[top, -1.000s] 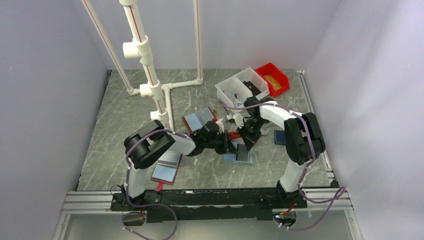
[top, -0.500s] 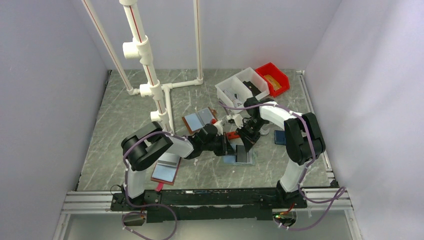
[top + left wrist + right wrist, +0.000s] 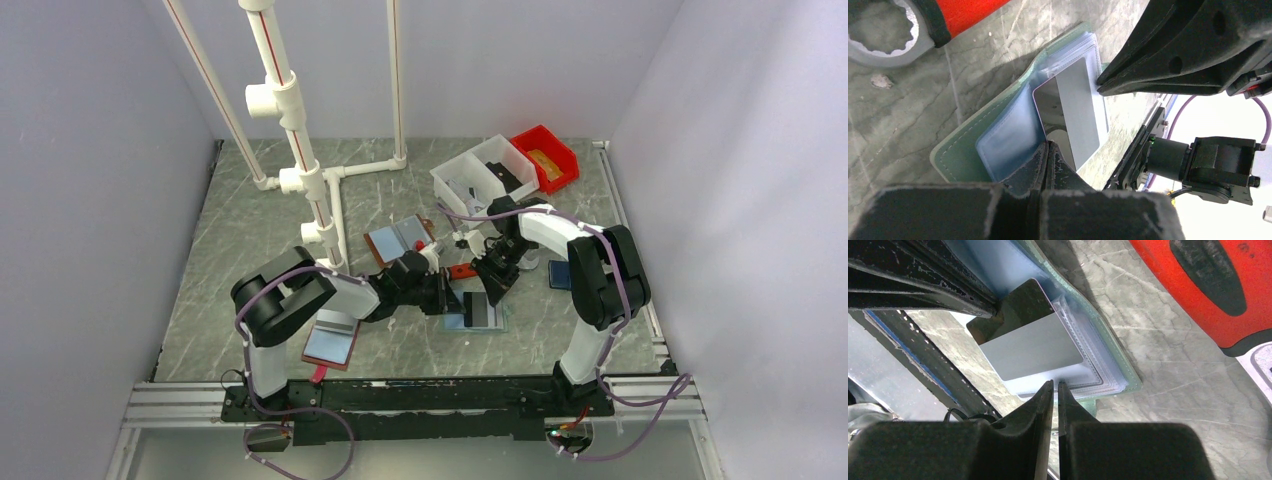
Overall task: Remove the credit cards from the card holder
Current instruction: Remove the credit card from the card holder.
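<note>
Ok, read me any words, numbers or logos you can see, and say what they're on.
None can be read.
The card shows a blank glossy face.
The card holder and red-handled wrench show no markings.
Contents of the far bins are too small to read.

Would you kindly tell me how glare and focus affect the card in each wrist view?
Left wrist: the credit card splits into a glossy black part and a plain grey part; the left gripper blurs up close. Right wrist: same two-tone face on the card, right gripper soft.
</note>
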Robot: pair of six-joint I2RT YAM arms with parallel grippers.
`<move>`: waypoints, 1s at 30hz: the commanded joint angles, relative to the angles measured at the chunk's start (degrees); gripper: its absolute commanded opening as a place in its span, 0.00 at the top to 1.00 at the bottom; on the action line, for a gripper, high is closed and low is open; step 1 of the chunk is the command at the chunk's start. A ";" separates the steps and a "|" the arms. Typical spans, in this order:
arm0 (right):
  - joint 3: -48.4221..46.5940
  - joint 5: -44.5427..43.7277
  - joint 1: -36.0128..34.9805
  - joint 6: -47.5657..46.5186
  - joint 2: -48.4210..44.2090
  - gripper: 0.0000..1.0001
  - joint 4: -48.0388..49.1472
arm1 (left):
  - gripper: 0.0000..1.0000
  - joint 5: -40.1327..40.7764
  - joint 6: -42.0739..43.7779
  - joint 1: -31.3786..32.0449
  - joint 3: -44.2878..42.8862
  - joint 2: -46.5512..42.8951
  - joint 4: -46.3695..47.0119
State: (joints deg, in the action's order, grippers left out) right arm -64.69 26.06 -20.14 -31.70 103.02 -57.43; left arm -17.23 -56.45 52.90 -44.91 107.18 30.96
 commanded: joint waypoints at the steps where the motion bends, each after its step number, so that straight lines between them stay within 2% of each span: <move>1: 3.60 -1.61 -1.64 -1.96 3.76 0.88 6.05 | 1.00 1.06 0.08 -0.22 1.61 -1.72 0.30; 5: 3.57 -1.55 -1.86 -1.96 3.77 0.88 6.13 | 1.00 0.13 -1.08 -0.45 1.98 -1.60 2.46; 6: 3.52 -1.51 -1.89 -1.96 3.83 0.88 6.18 | 0.95 -0.29 -1.61 -0.58 1.97 -1.44 3.13; 8: 3.52 -1.59 -1.90 -2.00 3.85 0.88 6.11 | 0.77 -0.83 -2.73 -0.61 1.94 -0.77 4.11; 11: 3.61 -1.55 -2.01 -1.87 3.85 0.88 6.27 | 0.66 -1.97 -4.25 -0.74 2.10 0.46 6.02; 17: 3.56 -1.59 -2.24 -1.87 4.02 0.88 6.23 | 0.62 -3.76 -7.06 -1.11 2.19 3.22 10.12; 24: 3.51 -1.61 -2.53 -1.79 4.31 0.89 6.26 | 0.70 -4.29 -9.58 -1.05 1.00 5.75 11.92; 25: 3.51 -1.63 -2.53 -1.78 4.34 0.89 6.25 | 0.74 -4.34 -9.73 -1.05 0.97 5.97 12.21; 27: 3.53 -1.76 -2.53 -1.78 4.46 0.89 6.30 | 0.94 -4.50 -10.13 -1.13 0.92 6.46 13.00; 28: 3.52 -1.81 -2.53 -1.78 4.51 0.89 6.28 | 1.00 -4.41 -10.28 -1.06 1.00 6.53 13.28; 30: 3.62 -1.89 -2.52 -1.78 4.47 0.89 6.33 | 1.00 -4.18 -10.10 -1.14 1.23 6.37 13.20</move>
State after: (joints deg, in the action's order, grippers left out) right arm -64.71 25.80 -20.60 -31.70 103.04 -57.54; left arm -21.67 -66.72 51.72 -43.35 112.40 43.29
